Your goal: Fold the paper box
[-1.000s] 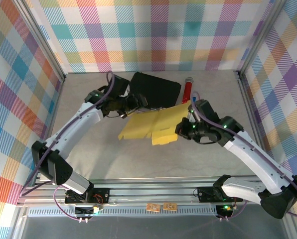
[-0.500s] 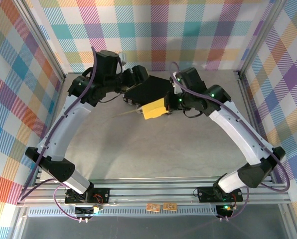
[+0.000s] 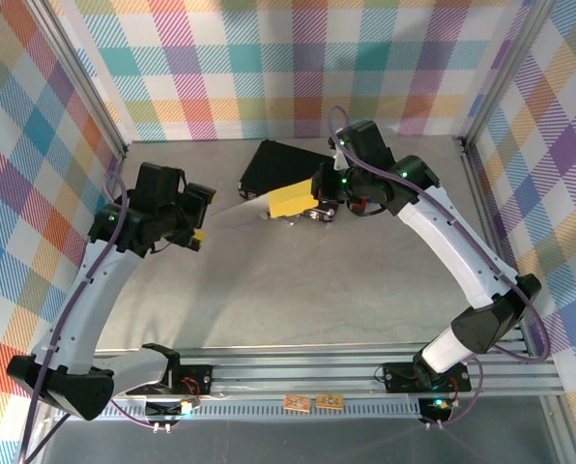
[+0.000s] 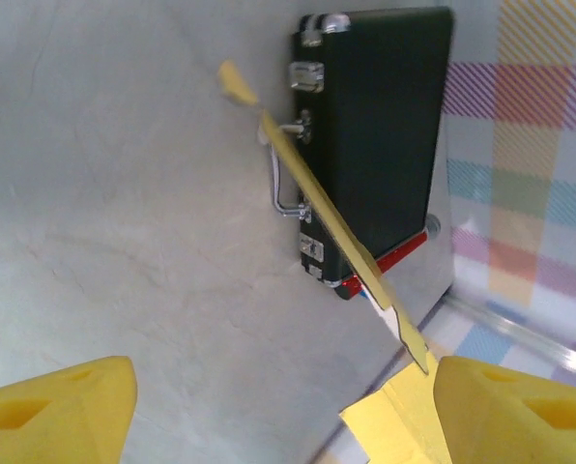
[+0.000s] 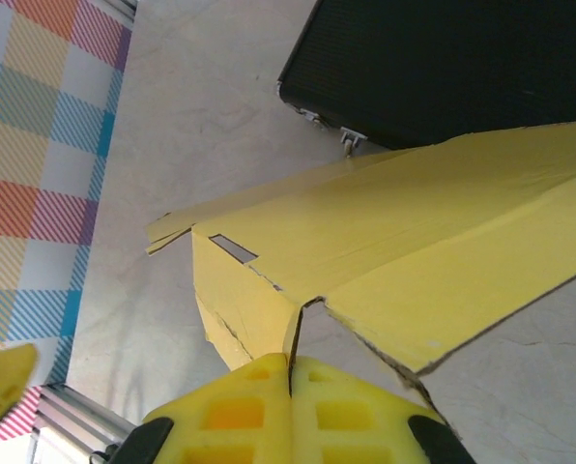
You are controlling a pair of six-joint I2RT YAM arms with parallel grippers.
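Observation:
The paper box point(image 3: 293, 201), bright yellow creased cardboard, hangs above the table in front of the black case point(image 3: 288, 166). My right gripper point(image 3: 314, 200) holds it from the right. In the right wrist view the fingers point(image 5: 230, 411) are pressed together on a thin flap at the right gripper point(image 5: 290, 372), and the paper box point(image 5: 394, 232) spreads away with a slot in it. My left gripper point(image 3: 193, 220) stands left of the box, open. In the left wrist view the paper box point(image 4: 317, 208) shows edge-on, with a corner beside the right finger point(image 4: 520, 411); the left gripper point(image 4: 288, 420) holds nothing.
The black case point(image 4: 375, 126) lies at the back with its latches and handle facing the table's middle. A red object point(image 4: 396, 257) pokes out past its corner. Plaid walls close in three sides and an aluminium rail point(image 3: 298, 372) runs along the near edge.
The box went up a little and tilted, still hanging near the case in the right gripper. The left arm swung back to the left, away from it, jaws wider.

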